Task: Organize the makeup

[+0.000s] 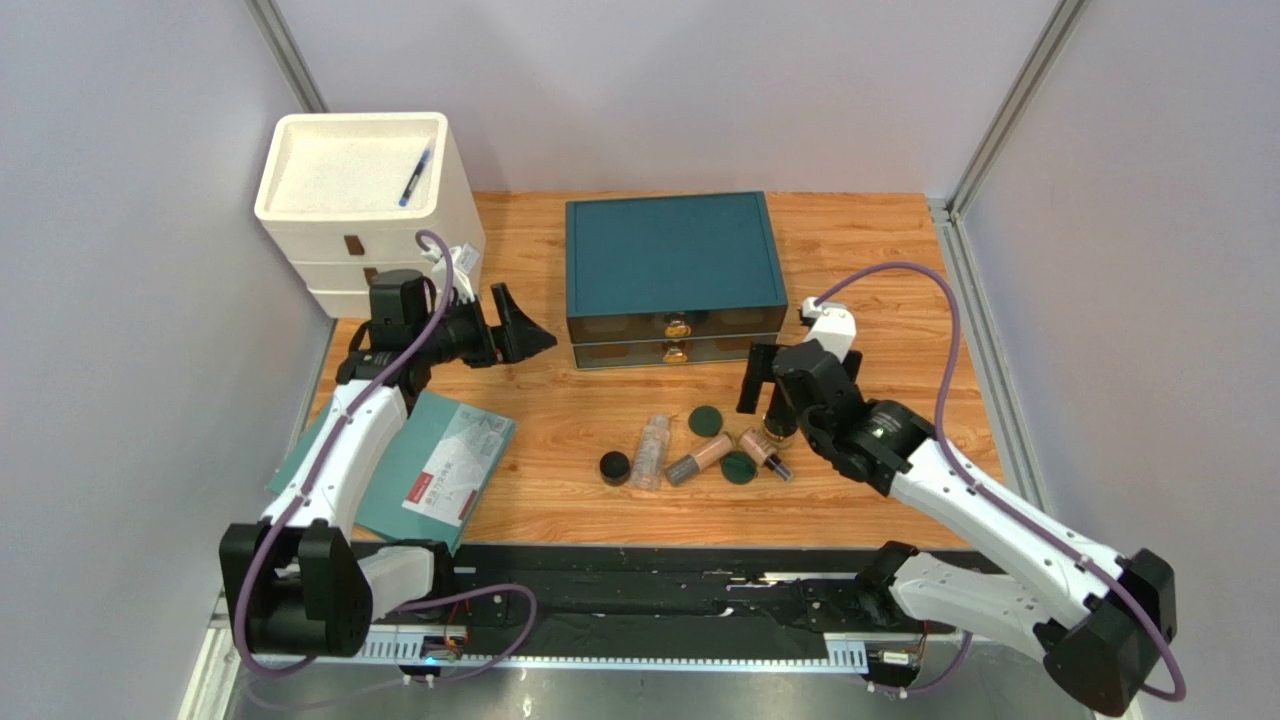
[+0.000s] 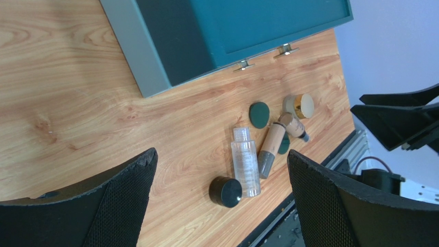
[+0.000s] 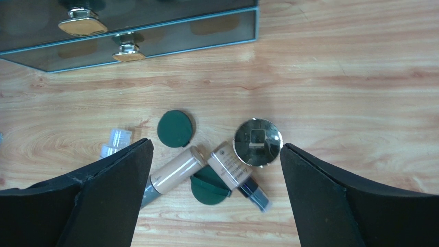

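Now, right hand (image 3: 214, 146) hovering wide open over gold-rimmed compact (image 3: 257, 142) and tan tubes (image 3: 175, 170), left hand (image 2: 221, 154) gaping wide, seemingly hanging above bench (image 2: 77, 103).

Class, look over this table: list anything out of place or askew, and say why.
Before the teal drawer box, the clear bottle and both foundation tubes lie on their sides at odd angles, one tube overlapping a green disc.

The top view looks down from above and behind the arm bases over the whole desk (image 1: 902, 270). The left wrist view looks slantwise from farther off. The right wrist view faces straight down, close. All three share the makeup (image 1: 700, 456) and the box (image 1: 673, 255) front.
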`<state>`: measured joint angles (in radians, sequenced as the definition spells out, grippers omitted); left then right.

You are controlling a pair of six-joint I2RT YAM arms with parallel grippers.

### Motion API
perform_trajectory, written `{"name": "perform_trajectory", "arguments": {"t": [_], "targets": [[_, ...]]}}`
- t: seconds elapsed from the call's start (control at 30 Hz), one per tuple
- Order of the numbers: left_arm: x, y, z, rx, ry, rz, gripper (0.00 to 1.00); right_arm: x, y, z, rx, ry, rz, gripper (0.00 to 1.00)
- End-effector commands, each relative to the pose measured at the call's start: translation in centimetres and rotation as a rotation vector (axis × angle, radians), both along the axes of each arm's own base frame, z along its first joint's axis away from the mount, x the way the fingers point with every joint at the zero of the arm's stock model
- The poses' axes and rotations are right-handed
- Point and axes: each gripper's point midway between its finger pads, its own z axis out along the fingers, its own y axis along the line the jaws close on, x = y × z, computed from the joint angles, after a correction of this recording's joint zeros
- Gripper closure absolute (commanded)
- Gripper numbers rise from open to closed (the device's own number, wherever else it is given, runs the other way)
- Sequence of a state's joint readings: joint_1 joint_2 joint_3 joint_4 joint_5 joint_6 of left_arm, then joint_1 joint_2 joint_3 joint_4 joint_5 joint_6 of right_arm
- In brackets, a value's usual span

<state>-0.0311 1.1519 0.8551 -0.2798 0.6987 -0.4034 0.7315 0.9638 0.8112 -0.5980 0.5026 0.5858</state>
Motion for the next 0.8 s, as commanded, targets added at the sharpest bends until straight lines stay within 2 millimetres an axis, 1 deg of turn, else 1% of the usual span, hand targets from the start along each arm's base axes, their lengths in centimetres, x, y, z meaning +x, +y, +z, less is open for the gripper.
{"name": "perform_trajectory", "arguments": {"t": [0.0, 0.03, 0.07, 0.1, 0.13, 0.17, 0.2, 0.23, 0.27, 0.3, 0.33, 0.4, 0.43, 0.5, 0.53, 0.57, 0.6, 0.63, 0.67, 0.77], "targets": [[2.3, -0.8, -0.9, -0.108, 0.108, 0.024, 0.01, 3.0, 4.1, 2.7, 0.011, -0.183, 0.036, 0.0], [2.3, -1.3, -0.8, -0.134, 0.126, 0.0, 0.01, 3.3, 4.6, 2.7, -0.014, -0.214, 0.056, 0.0], [2.8, -1.5, -0.7, -0.153, 0.119, -0.007, 0.01, 4.3, 5.5, 3.9, -0.028, -0.298, 0.073, 0.0], [3.0, -1.8, -1.1, -0.184, 0.154, -0.004, 0.0, 4.4, 5.9, 3.1, -0.053, -0.312, 0.091, 0.0], [3.3, -2.0, -0.8, -0.199, 0.143, -0.015, 0.0, 4.7, 6.8, 2.5, -0.063, -0.318, 0.103, 0.0], [3.4, -2.1, -0.8, -0.21, 0.146, -0.016, 0.0, 5.2, 7.7, 3.1, -0.029, -0.351, 0.111, 0.0], [3.6, -2.1, -0.9, -0.218, 0.155, -0.012, 0.01, 5.5, 8.2, 3.3, -0.018, -0.354, 0.11, 0.0], [3.8, -2.2, -0.6, -0.219, 0.152, -0.01, 0.0, 6.0, 8.9, 2.3, -0.034, -0.336, 0.115, 0.0], [4.0, -2.1, -0.4, -0.223, 0.146, -0.009, 0.0, 6.2, 9.5, 2.3, -0.024, -0.333, 0.121, 0.0], [4.1, -2.1, -0.4, -0.225, 0.153, -0.005, 0.01, 6.7, 10.3, 2.7, -0.015, -0.336, 0.12, 0.0], [4.3, -2.2, 0.0, -0.23, 0.149, -0.005, 0.0, 7.1, 11.0, 1.7, -0.036, -0.316, 0.132, 0.01], [4.6, -2.3, 0.1, -0.241, 0.162, -0.005, 0.0, 7.7, 12.1, 1.5, -0.05, -0.317, 0.145, 0.03], [4.9, -2.4, 0.6, -0.249, 0.153, -0.014, 0.0, 8.4, 12.9, 1.1, -0.058, -0.311, 0.145, 0.07], [5.2, -2.5, 0.5, -0.255, 0.166, -0.016, 0.0, 9.0, 13.7, 1.0, -0.067, -0.309, 0.148, 0.09], [5.5, -2.5, 0.9, -0.259, 0.158, -0.019, 0.0, 9.5, 14.3, 1.6, -0.072, -0.319, 0.157, 0.11], [5.6, -2.6, 0.8, -0.263, 0.166, -0.018, 0.0, 9.8, 14.7, 1.1, -0.084, -0.312, 0.164, 0.11], [5.7, -2.7, 0.8, -0.27, 0.174, -0.016, 0.0, 10.0, 15.0, 1.1, -0.088, -0.314, 0.166, 0.12], [5.8, -2.7, 1.0, -0.275, 0.168, -0.018, 0.0, 10.5, 15.1, 1.8, -0.086, -0.33, 0.153, 0.12], [5.9, -2.7, 0.9, -0.282, 0.179, -0.014, 0.0, 10.8, 15.3, 1.2, -0.104, -0.321, 0.151, 0.12], [5.9, -2.8, 0.9, -0.285, 0.177, -0.016, 0.0, 11.5, 15.3, 1.1, -0.14, -0.318, 0.134, 0.12]]}}
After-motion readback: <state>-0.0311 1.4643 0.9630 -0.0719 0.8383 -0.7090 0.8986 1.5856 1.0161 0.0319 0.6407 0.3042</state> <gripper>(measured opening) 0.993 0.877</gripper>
